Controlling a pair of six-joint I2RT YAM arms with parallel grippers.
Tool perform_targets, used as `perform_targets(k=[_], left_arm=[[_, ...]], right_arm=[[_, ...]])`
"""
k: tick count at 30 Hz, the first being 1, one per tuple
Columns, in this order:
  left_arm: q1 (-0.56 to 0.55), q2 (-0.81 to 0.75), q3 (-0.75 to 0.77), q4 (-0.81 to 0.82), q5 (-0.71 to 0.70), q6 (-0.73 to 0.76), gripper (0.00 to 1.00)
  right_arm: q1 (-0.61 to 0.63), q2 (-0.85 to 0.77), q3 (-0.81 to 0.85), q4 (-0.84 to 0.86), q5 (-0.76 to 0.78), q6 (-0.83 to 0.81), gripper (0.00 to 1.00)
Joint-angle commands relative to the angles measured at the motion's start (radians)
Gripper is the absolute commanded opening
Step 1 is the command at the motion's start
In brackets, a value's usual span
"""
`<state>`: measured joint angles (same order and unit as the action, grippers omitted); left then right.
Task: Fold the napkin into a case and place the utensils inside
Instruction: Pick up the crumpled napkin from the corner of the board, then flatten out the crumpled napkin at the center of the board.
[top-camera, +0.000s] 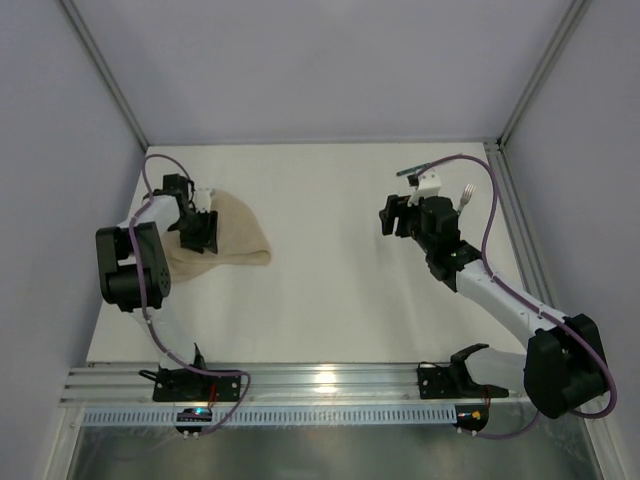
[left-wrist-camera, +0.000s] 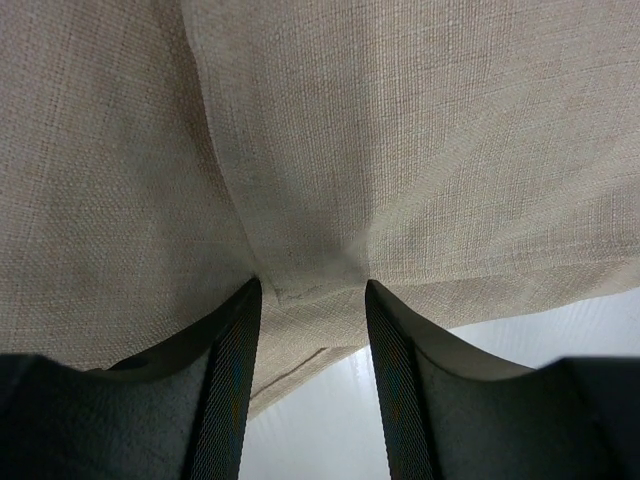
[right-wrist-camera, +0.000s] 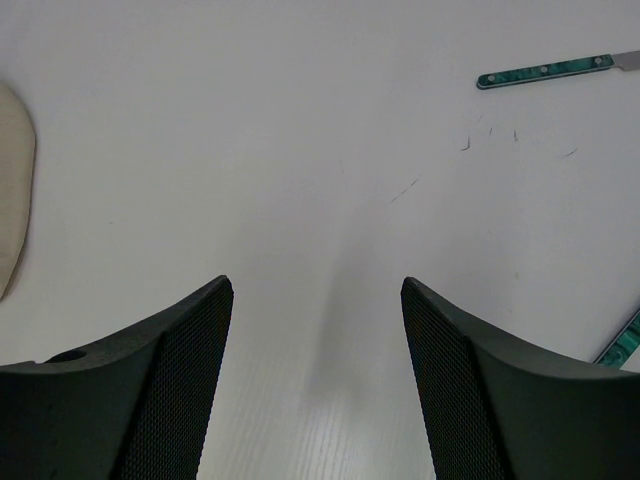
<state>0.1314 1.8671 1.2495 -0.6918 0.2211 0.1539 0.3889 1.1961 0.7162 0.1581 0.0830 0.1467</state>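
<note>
Straddling a puckered hem of the napkin (top-camera: 238, 235), the L gripper (left-wrist-camera: 310, 295) has its jaws part-way apart, w/ one finger (left-wrist-camera: 232, 385) on each side of the fold and cloth filling the gap. No clamp is seen. The napkin lies bunched and rounded near the table's (top-camera: 330, 300) left edge, abt mid-depth. The R gripper (right-wrist-camera: 318, 290) hangs over bare table right of centre, jaws wide apart, nothing btw them. The knife (right-wrist-camera: 545, 70) lies flat toward the far right corner, green handle, its silver end leaving the R wrist view. The fork (top-camera: 467, 191) sits near the right edge, just beside the R arm, only partly visible, well apart from the napkin.
</note>
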Motion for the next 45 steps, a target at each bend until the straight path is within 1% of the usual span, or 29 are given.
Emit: perform_targets(k=[1,7,8,9,10,11,14,16,20,22,25,26,28,30,31,32,33,35,36,37,38,39,40,42,43,44,45], left_arm=[[-0.018,0.013,0.022,0.031,0.003,-0.008,0.48],[-0.03,0.032,0.036,0.046,-0.011,-0.01,0.32],[-0.03,0.03,0.041,0.046,-0.009,-0.013,0.27],[-0.032,0.027,0.044,0.048,-0.006,-0.017,0.24],[-0.032,0.017,0.045,0.055,-0.005,-0.019,0.22],[-0.03,0.007,0.045,0.058,0.0,-0.02,0.15],[-0.032,-0.029,0.045,0.072,0.01,-0.03,0.03],[-0.035,-0.061,0.048,0.072,0.02,-0.031,0.0],[-0.035,-0.115,0.062,0.055,0.047,-0.036,0.0],[-0.038,-0.138,0.083,0.032,0.09,-0.036,0.0],[-0.071,-0.198,0.103,-0.009,0.142,-0.027,0.0],[-0.1,-0.233,0.119,-0.024,0.155,-0.025,0.0],[-0.119,-0.267,0.14,-0.04,0.214,-0.027,0.0],[-0.191,-0.313,0.197,-0.064,0.247,-0.043,0.0],[-0.208,-0.327,0.224,-0.074,0.26,-0.05,0.0],[-0.223,-0.341,0.25,-0.081,0.265,-0.068,0.0],[-0.248,-0.362,0.304,-0.089,0.268,-0.079,0.0],[-0.263,-0.384,0.355,-0.091,0.268,-0.106,0.0],[-0.268,-0.4,0.399,-0.092,0.268,-0.137,0.0],[-0.271,-0.407,0.421,-0.101,0.268,-0.146,0.0],[-0.271,-0.411,0.438,-0.109,0.264,-0.146,0.0],[-0.273,-0.416,0.455,-0.118,0.262,-0.181,0.0],[-0.273,-0.424,0.478,-0.129,0.261,-0.185,0.0],[-0.273,-0.434,0.482,-0.146,0.259,-0.194,0.0],[-0.273,-0.444,0.479,-0.149,0.258,-0.2,0.0],[-0.274,-0.445,0.478,-0.152,0.259,-0.205,0.0],[-0.273,-0.448,0.476,-0.15,0.261,-0.208,0.0]], right_arm=[[0.005,0.005,0.048,0.011,-0.008,0.005,0.72],[0.007,0.025,0.062,0.003,-0.019,0.008,0.72],[0.007,0.026,0.062,0.001,-0.019,0.007,0.72],[0.007,0.026,0.06,0.001,-0.02,0.01,0.72],[0.005,0.025,0.06,0.001,-0.017,0.01,0.72],[0.007,0.025,0.06,0.0,-0.017,0.008,0.72],[0.005,0.025,0.058,-0.003,-0.014,0.008,0.72],[0.005,0.023,0.06,-0.005,-0.017,0.008,0.72],[0.005,0.022,0.063,-0.008,-0.038,0.014,0.72],[0.008,0.022,0.069,-0.009,-0.067,0.014,0.72],[0.028,0.026,0.083,-0.015,-0.114,0.007,0.72],[0.036,0.03,0.088,-0.017,-0.127,-0.002,0.72],[0.053,0.037,0.101,-0.006,-0.153,-0.012,0.72],[0.091,0.057,0.109,0.007,-0.216,-0.048,0.72],[0.111,0.065,0.123,0.02,-0.232,-0.067,0.72],[0.158,0.075,0.13,0.024,-0.238,-0.09,0.72],[0.185,0.101,0.143,0.027,-0.236,-0.132,0.76],[0.238,0.129,0.172,0.058,-0.235,-0.179,0.8],[0.286,0.146,0.175,0.082,-0.236,-0.196,0.82],[0.307,0.172,0.177,0.15,-0.239,-0.231,0.85],[0.326,0.186,0.178,0.181,-0.246,-0.246,0.87],[0.355,0.2,0.18,0.214,-0.255,-0.254,0.88],[0.364,0.215,0.192,0.28,-0.256,-0.234,0.89],[0.373,0.266,0.218,0.328,-0.273,-0.178,0.9],[0.384,0.284,0.242,0.365,-0.329,-0.156,0.91],[0.396,0.318,0.25,0.383,-0.341,-0.148,0.93],[0.412,0.329,0.256,0.403,-0.339,-0.148,0.94]])
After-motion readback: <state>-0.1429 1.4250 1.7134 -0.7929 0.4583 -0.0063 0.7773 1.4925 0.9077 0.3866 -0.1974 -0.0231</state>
